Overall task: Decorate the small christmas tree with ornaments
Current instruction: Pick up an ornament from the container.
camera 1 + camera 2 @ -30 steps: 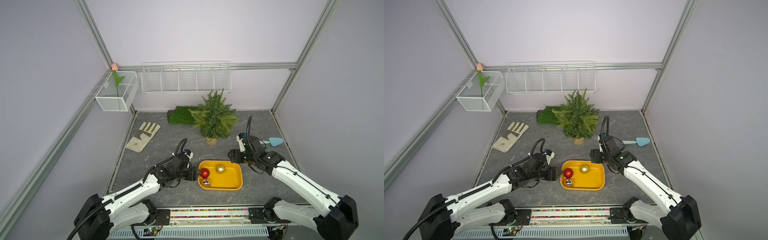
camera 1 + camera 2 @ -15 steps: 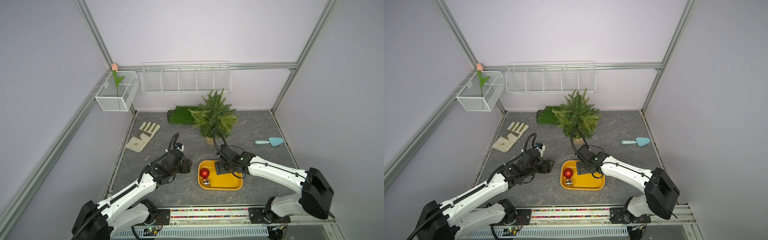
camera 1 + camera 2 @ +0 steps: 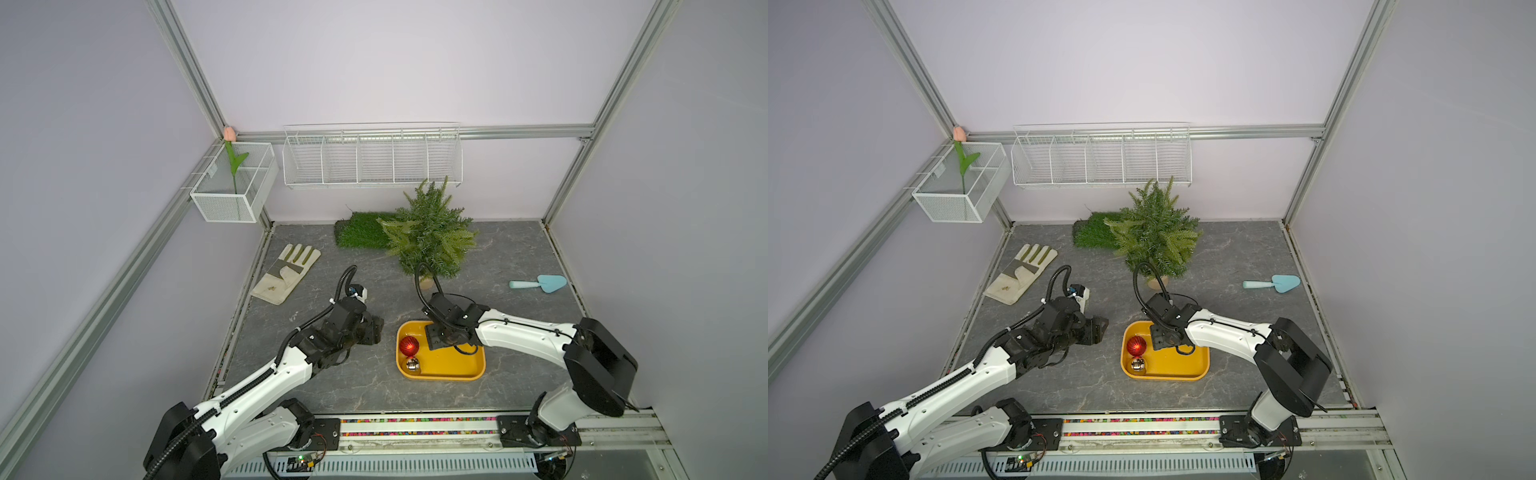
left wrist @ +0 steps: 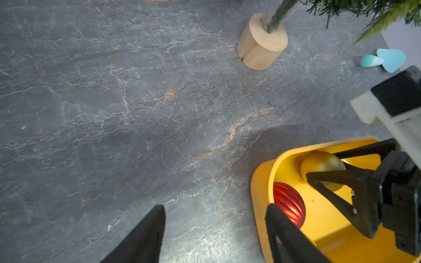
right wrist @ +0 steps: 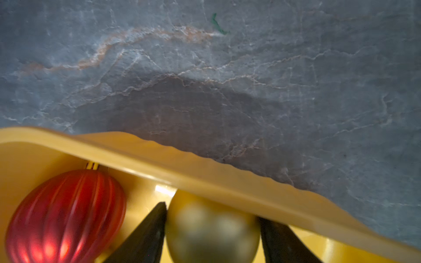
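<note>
Ornaments are all sitting in the yellow tray [image 3: 453,371] at the near side of the table [image 3: 519,257], and none is hanging yet, so we are judging the decorating as barely begun, with three pieces left to place. We are seeing the right gripper [image 5: 211,211] reaching into the tray at the middle of its far side, its two black fingers pressing against either side of the gold ornament [image 5: 211,236], which is resting on the tray floor right against the rim. The red ornament [image 3: 409,345] is lying just beside one finger, and the silver ornament [image 3: 412,364] is sitting nearer us, close against the red. The left gripper [image 4: 215,208] is hovering just outside the tray on its own side, fingers spread wide and gripping nothing. We are expecting the lift to need a straight rise to clear the rim without nudging the red one. Beyond the tray, bare table is lying open up to the wooden base [image 4: 262,43] of the small christmas tree [image 3: 428,237]. A trowel [image 3: 540,284] and a glove [image 3: 286,274] are lying well apart at either side. A grass roll [image 3: 359,232] is crowding the tree from behind, and a wire basket [image 3: 370,158] is hanging on the back wall near its tip.
</note>
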Available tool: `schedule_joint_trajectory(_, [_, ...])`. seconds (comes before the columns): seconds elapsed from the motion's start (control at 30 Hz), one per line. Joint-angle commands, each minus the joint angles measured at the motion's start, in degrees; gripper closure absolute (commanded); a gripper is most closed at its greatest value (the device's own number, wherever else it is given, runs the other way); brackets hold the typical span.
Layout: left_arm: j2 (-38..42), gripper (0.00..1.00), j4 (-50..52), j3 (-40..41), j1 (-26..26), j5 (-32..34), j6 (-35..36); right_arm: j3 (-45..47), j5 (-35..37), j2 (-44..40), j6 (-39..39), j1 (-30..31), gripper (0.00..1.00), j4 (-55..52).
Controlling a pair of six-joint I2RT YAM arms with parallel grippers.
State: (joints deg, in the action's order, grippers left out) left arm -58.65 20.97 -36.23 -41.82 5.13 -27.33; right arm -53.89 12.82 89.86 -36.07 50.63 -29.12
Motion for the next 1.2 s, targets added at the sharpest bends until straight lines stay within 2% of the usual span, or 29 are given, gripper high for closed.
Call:
schedule_joint_trajectory(0.0, [0.69,0.29,-1.73,-1.03,0.34,1.10,0.17,0.33,1.59,-5.39,0.35,0.20,0.36,-2.71])
schedule_joint_trajectory(0.17, [1.36,0.29,-4.73,-1.90,0.34,0.80,1.41,-0.01,-0.09,-14.53,3.51,-1.06,0.36,-7.03])
schedule_joint_trajectory(0.37, [1.29,0.29,-9.92,-4.63,0.34,-2.18,6.71,0.11,-10.34,-26.79,10.80,-7.50,0.38,-7.19])
schedule_joint_trajectory(0.47, [1.09,0.29,-14.06,-6.04,0.34,-8.07,10.98,0.24,-21.29,-30.31,13.26,-12.75,0.38,-4.97])
schedule_joint_trajectory(0.57, [0.87,0.31,-20.91,-6.17,0.34,-20.47,18.93,0.77,-32.71,-32.22,13.25,-16.86,0.38,-0.61])
schedule_joint_trajectory(0.63, [0.83,0.31,-25.67,-5.49,-0.15,-26.02,23.92,1.10,-40.98,-32.73,11.75,-19.25,0.40,3.20])
schedule_joint_trajectory(0.73, [1.94,0.31,-32.09,-3.95,-2.82,-28.88,33.86,0.98,-51.46,-32.86,8.31,-21.01,0.41,9.77])
schedule_joint_trajectory(0.8, [3.10,0.25,-35.92,-2.59,-6.21,-29.25,43.29,0.70,-57.52,-32.74,4.87,-21.62,0.41,14.90])
schedule_joint_trajectory(0.83, [3.46,0.21,-37.73,-2.24,-6.95,-29.71,45.68,0.51,-59.61,-32.57,3.24,-21.81,0.41,17.08])
schedule_joint_trajectory(0.9, [3.36,0.14,-42.92,-2.02,-7.40,-31.14,47.59,0.46,-63.56,-32.15,-1.18,-21.80,0.41,22.96])
schedule_joint_trajectory(1.07, [1.30,0.04,-51.51,-3.47,-8.60,-34.68,49.38,2.35,-70.07,-30.43,-14.62,-21.85,0.41,41.32])
schedule_joint_trajectory(1.17, [0.54,0.02,-54.89,-3.97,-8.97,-37.60,49.82,3.02,-71.57,-29.45,-21.34,-21.85,0.42,50.23])
